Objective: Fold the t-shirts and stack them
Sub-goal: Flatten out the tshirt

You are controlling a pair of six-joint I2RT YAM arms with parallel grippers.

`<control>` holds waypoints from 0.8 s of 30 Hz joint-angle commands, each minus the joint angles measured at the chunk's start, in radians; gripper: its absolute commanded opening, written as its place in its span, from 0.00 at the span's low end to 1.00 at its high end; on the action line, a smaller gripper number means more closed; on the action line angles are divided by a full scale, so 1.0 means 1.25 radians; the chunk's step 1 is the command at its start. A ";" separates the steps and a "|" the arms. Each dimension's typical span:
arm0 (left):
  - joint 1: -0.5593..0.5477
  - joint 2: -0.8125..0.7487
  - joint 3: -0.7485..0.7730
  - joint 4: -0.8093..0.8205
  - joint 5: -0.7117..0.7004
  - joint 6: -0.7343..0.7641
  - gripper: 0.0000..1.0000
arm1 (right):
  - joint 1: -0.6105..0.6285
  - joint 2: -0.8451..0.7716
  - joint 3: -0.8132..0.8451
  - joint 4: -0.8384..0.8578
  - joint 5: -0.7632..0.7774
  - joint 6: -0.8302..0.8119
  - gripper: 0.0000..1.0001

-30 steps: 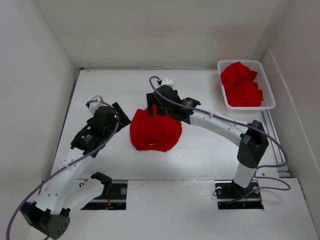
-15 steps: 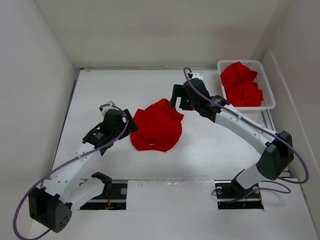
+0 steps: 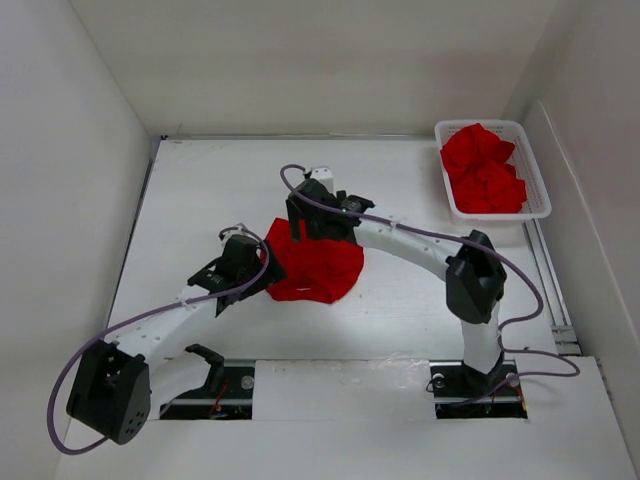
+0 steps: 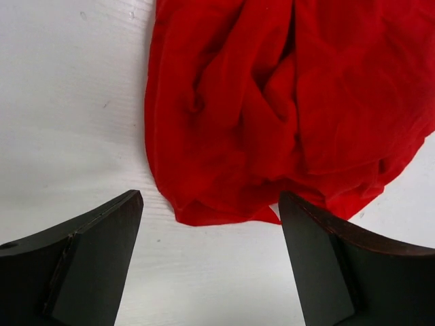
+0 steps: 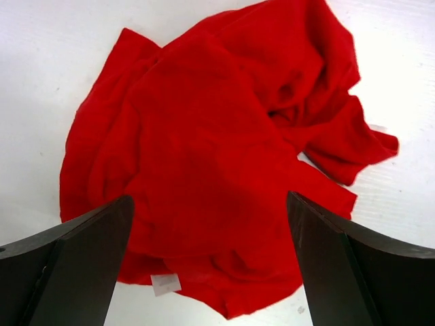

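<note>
One red t-shirt (image 3: pixel 318 265) lies crumpled in the middle of the white table. My left gripper (image 3: pixel 266 268) sits low at its left edge. In the left wrist view the left gripper (image 4: pixel 211 234) is open, with bare table between its fingers and the t-shirt's hem (image 4: pixel 224 214) just ahead of the tips. My right gripper (image 3: pixel 302 228) hovers over the t-shirt's far edge. In the right wrist view the right gripper (image 5: pixel 211 234) stands wide open above the cloth (image 5: pixel 204 149), holding nothing. A white label (image 5: pixel 165 284) shows at the near hem. More red t-shirts (image 3: pixel 485 170) fill the basket.
A white mesh basket (image 3: pixel 500 214) stands at the table's far right corner. White walls close in the table on the left, back and right. Purple cables loop off both arms.
The left gripper has moved right, up to the t-shirt's left edge. The right arm swung out toward the basket, then came back over the t-shirt's far edge. The cloth stayed where it was.
</note>
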 commanded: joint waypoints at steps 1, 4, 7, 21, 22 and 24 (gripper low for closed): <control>-0.004 0.013 -0.015 0.083 0.014 -0.006 0.77 | 0.000 0.040 0.109 -0.028 -0.021 0.006 0.99; -0.004 0.028 -0.034 0.120 0.007 -0.006 0.72 | 0.011 0.100 0.182 -0.046 -0.020 -0.003 0.99; -0.004 0.049 -0.034 0.127 -0.008 -0.006 0.65 | 0.020 0.164 0.257 -0.088 -0.013 -0.013 0.99; -0.004 0.099 -0.064 0.163 -0.024 -0.006 0.18 | 0.012 0.337 0.436 -0.163 0.085 0.078 0.93; -0.004 0.099 -0.065 0.171 -0.024 0.003 0.13 | 0.005 0.345 0.447 -0.163 0.085 0.093 0.91; -0.004 0.099 -0.065 0.171 -0.024 0.003 0.00 | -0.004 0.354 0.455 -0.153 0.077 0.105 0.89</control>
